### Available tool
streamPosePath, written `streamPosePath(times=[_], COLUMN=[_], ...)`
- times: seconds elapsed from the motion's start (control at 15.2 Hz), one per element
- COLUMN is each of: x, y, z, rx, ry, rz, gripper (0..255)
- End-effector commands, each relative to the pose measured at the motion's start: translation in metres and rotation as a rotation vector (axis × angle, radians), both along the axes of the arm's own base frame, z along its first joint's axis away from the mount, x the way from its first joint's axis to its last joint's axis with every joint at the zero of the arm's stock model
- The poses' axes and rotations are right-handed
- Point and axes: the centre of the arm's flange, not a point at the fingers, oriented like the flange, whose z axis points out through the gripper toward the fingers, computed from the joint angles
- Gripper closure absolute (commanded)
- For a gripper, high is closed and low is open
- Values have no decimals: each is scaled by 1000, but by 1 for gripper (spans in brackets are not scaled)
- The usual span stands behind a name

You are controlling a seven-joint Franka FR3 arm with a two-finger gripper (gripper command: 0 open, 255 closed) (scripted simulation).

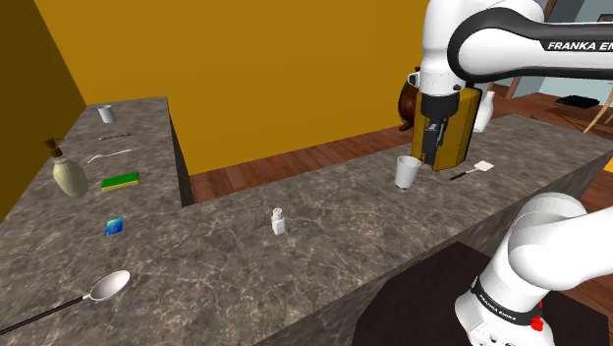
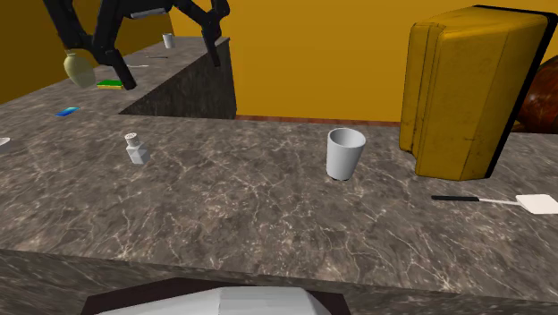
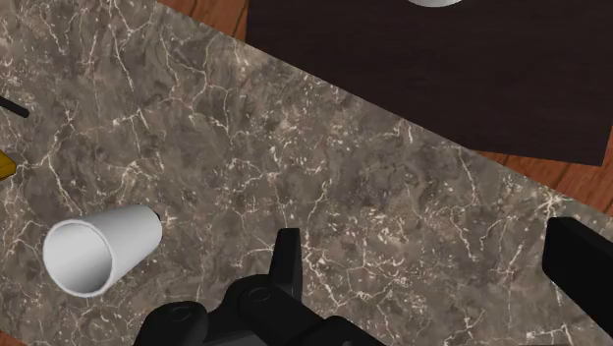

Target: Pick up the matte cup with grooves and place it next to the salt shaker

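Currently the gripper [image 3: 432,241] is released: its two black fingers [image 3: 287,258] stand wide apart over the bare grey marbled surface [image 3: 324,167], with nothing between them. The white cup [image 3: 98,254] sits off to the outside of one finger, apart from it and not touched. Beyond the surface edge in the wrist view is the dark top of the stand [image 3: 442,69].

Second exterior view: the cup stands upright on the surface, mouth up, just beside a tall yellow box [image 2: 465,89] on that view's right. A spatula [image 2: 501,200] with a black handle and white blade lies flat in front of the box. The salt shaker [image 2: 136,148], small and white, stands upright well apart from the cup, toward that view's left.

Shoulder view, far left part of the surface: a spoon [image 1: 103,288] near the front edge, a green-and-yellow sponge [image 1: 120,181], and an olive bottle [image 1: 67,175] beside the sponge.
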Motion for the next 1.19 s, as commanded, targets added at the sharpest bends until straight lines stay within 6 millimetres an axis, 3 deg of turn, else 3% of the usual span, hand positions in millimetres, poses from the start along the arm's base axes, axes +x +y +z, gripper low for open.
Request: streamPosePath(times=[0.0,1.12], x=[0,74], y=[0,-172], z=[0,-119], rx=[0,30], ry=[0,-102], rz=[0,-57], gripper=[0,0])
